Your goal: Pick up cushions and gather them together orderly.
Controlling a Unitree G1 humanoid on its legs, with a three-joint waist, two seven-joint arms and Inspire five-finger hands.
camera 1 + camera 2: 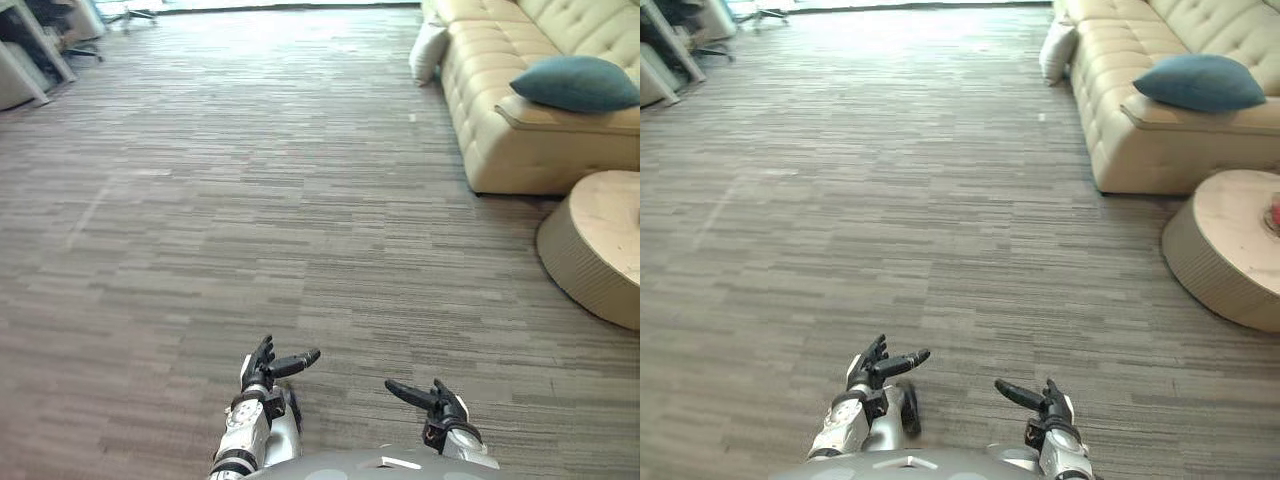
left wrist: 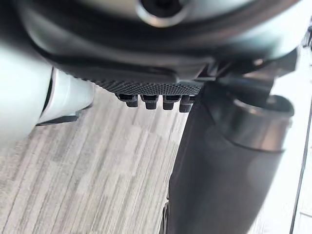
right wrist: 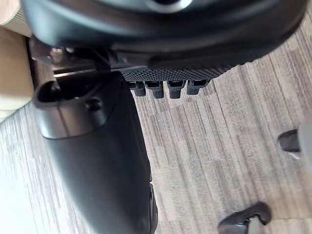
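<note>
1. Left eye view showed a blue cushion (image 1: 575, 82) lying on the near end of the cream sofa (image 1: 495, 130). A white cushion (image 1: 428, 50) leaned against the sofa's long front side, apparently on the floor (image 1: 250, 200).
2. Both cushions were well apart from us and from one another.
3. Our left hand (image 1: 264, 372) and right hand (image 1: 440, 405) hung low over bare floor, fingers relaxed, thumbs out, holding nothing. The wrist views agreed.
4. We judged the cushions light, soft and squashy. Nothing in them would break, but a pinch at one corner would let them sag and swing.
5. We thought the better hold was a hand on each side edge, pressing inward, or a grasp across the plump middle. Either way the cushion would keep its shape and could be set down squarely.
6. We judged that no cushion was gathered yet. The walk to the sofa came first, keeping clear of the low round desk (image 1: 600, 250) beside its near corner.
</note>
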